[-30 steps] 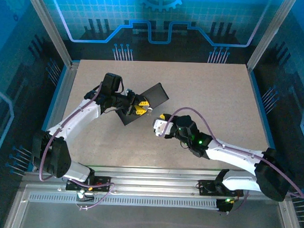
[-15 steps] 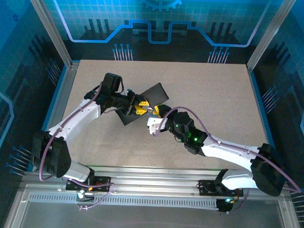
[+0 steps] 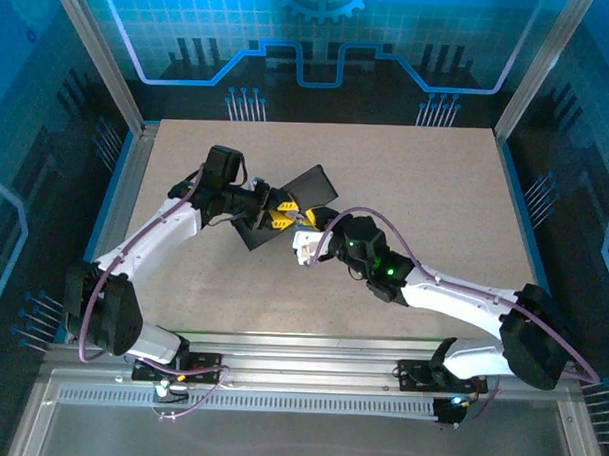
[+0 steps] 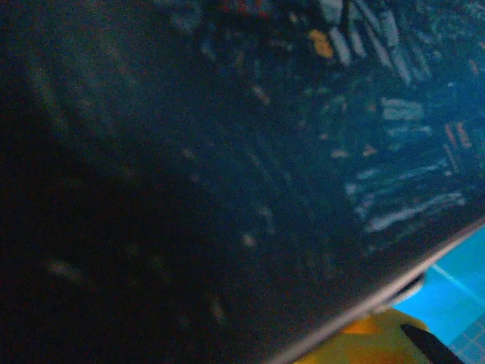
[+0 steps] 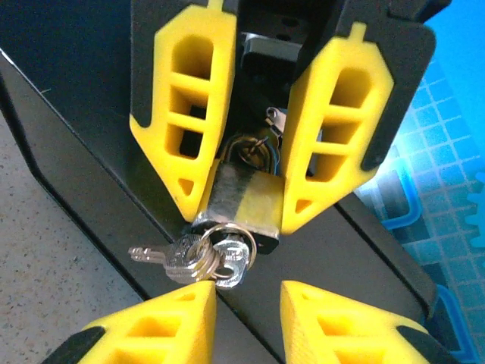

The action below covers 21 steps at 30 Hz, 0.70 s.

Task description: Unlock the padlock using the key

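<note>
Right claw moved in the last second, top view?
Yes. The right claw went up and left, from clear of the box to its near edge, close to the left claw gripping the padlock.

Blue-tinted light, left wrist view dark, blurred

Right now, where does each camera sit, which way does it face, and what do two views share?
Top external: above and behind the bases, looking down at the table; both arms show, left end effector and right end effector meeting at the dark box.
Left wrist: close against the box's painted lid; one yellow fingertip at bottom right.
Right wrist: faces the left arm's fingers clamping the padlock, keys at its base; own fingers at the bottom.
Shared: top external and right wrist both show both end effectors.
</note>
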Each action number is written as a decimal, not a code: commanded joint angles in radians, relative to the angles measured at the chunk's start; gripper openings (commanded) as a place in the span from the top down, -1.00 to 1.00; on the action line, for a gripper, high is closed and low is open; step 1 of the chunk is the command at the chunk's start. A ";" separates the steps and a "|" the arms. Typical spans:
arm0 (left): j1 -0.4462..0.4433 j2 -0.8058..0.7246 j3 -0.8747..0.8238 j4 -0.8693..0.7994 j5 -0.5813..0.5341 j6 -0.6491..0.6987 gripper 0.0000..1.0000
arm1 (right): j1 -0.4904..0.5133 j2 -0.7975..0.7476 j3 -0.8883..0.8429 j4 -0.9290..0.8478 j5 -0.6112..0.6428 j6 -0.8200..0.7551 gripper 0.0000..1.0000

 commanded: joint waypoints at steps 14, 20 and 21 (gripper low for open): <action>0.007 -0.027 0.049 0.087 0.078 -0.004 1.00 | -0.037 0.024 0.051 -0.024 -0.016 -0.020 0.41; 0.007 -0.032 0.050 0.080 0.077 -0.002 1.00 | -0.011 0.052 0.078 -0.006 -0.008 -0.024 0.41; 0.007 -0.032 0.049 0.080 0.077 -0.002 1.00 | -0.006 0.055 0.085 -0.011 -0.009 -0.022 0.42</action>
